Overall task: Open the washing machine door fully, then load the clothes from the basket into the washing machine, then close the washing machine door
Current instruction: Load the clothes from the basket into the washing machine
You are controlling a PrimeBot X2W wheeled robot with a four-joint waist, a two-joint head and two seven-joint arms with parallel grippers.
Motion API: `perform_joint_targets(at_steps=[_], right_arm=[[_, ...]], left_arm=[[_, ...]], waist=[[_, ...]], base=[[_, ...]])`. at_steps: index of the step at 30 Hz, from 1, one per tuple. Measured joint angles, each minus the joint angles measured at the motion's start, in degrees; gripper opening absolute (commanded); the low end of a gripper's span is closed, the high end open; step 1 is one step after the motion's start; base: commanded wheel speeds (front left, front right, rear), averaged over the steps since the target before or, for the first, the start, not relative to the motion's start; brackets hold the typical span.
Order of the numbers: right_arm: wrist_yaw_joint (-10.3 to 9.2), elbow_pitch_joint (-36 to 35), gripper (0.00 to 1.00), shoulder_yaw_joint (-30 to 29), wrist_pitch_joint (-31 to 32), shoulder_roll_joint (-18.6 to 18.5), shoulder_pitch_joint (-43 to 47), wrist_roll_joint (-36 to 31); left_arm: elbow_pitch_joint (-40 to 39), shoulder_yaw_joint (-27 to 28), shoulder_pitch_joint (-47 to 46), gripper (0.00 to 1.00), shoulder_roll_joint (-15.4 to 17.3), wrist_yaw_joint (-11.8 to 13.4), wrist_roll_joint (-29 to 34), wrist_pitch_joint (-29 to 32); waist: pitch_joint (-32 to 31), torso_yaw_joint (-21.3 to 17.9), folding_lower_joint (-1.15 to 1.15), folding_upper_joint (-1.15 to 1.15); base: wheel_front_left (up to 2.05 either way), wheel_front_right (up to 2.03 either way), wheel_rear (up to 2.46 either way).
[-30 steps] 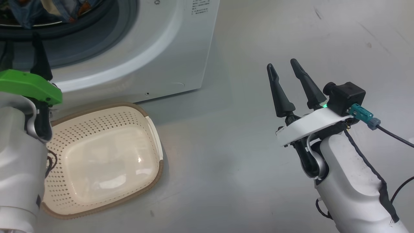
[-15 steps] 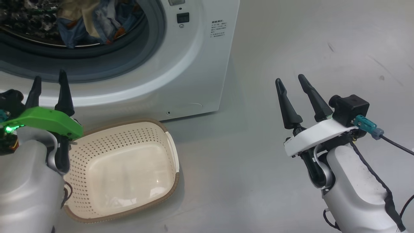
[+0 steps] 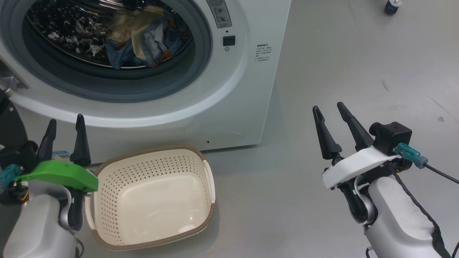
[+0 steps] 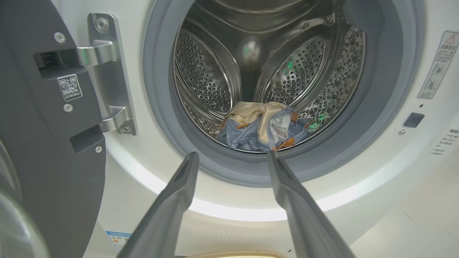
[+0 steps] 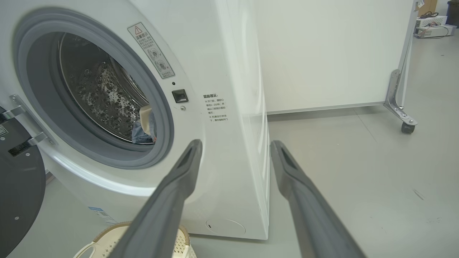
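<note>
**A:** Where do the two grippers stand?

**B:** The left gripper, mounted on a green bracket, has its long dark fingers spread wide, with nothing between them. The right gripper is spread just as wide and holds nothing. Under it is the bare grey floor.

**A:** And the machine?

**B:** The big white front-loading washing machine stands straight ahead of the left gripper's fingertips. From the right gripper it is ahead and off to the left. Its large round dark door is swung open on a metal hinge, to the left of the left gripper.

**A:** Where is the laundry?

**B:** The soft blue clothes with orange patches and cream lining lie bunched at the front of the perforated steel drum. They are just behind the grey rubber gasket, beyond the left gripper's fingertips. Neither gripper touches them.

**A:** And the basket?

**B:** The small cream perforated plastic basket with a brown woven-look rim sits on the floor before the machine. It is just to the right of the left gripper and lower than it, and well to the left of the right gripper. Its smooth cream bottom shows.
</note>
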Motion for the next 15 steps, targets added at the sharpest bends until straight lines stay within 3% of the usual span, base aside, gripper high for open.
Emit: perform_joint_targets(at_steps=[15], right_arm=[[0.0,0.8,1.0,0.3,0.0,-1.6,5.6,1.6]], left_arm=[[-11.3,4.8,15.4,1.0,-1.7,2.6,1.4,0.0]], waist=[[-6.9,3.4,0.0,0.0]], base=[[0.0,0.0,0.0]])
